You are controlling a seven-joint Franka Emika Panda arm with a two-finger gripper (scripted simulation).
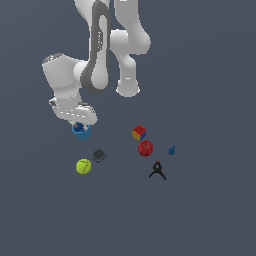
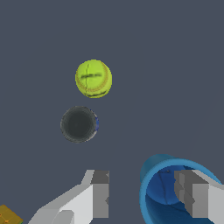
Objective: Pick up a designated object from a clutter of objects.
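Note:
The bright blue cup stands upright at the exterior view's left, its mouth partly covered by my hand. My gripper is right over it. The wrist view shows the cup open side up. One finger is inside the cup and the other finger is outside it, so the near wall lies between them. My gripper is open, with a wide gap on the outer side of the wall. Both pads are apart from the cup.
A yellow-green tennis ball and a dark grey disc lie just beyond the cup. To the exterior view's right are a multicoloured cube, a red fruit, a tiny blue piece and a black clamp.

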